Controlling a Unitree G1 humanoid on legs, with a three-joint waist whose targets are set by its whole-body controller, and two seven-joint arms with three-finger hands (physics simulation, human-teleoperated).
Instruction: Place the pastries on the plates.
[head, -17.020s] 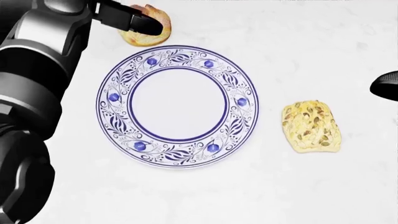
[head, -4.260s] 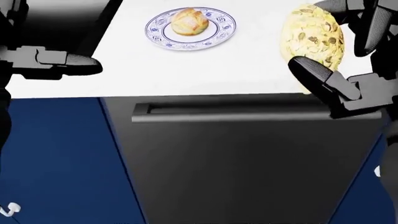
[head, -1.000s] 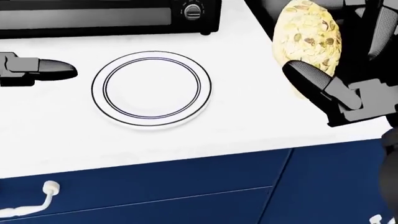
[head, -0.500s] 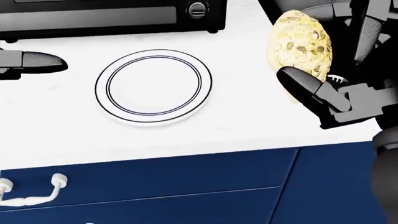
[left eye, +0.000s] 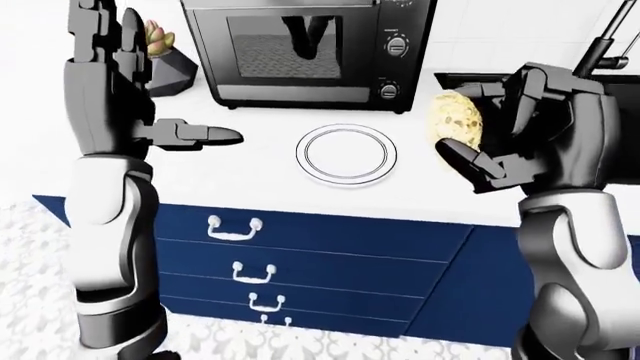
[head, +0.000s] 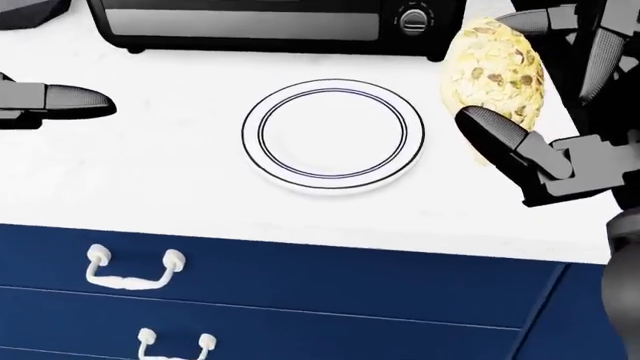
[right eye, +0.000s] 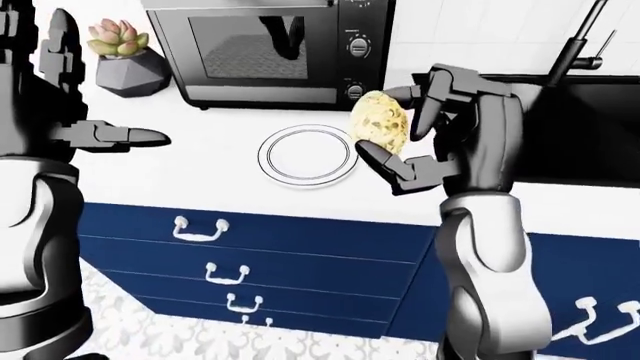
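Observation:
A white plate (head: 333, 136) with thin dark rings lies bare on the white counter (head: 170, 180), below the microwave. My right hand (head: 540, 90) is shut on a seeded pastry (head: 495, 79) and holds it in the air to the right of the plate, above the counter's right part. It also shows in the right-eye view (right eye: 380, 120). My left hand (left eye: 110, 82) is open and empty, raised at the left of the left-eye view, one finger (head: 60, 99) reaching toward the plate.
A black microwave (left eye: 305, 49) stands above the plate. A potted succulent (right eye: 125, 56) stands at its left. A dark sink (right eye: 590, 127) with a faucet lies at the right. Blue drawers (left eye: 300, 255) with white handles run below the counter edge.
The camera has shifted: the plate has slid right in the head view and more drawer front shows. My right hand still holds the pastry at the plate's right.

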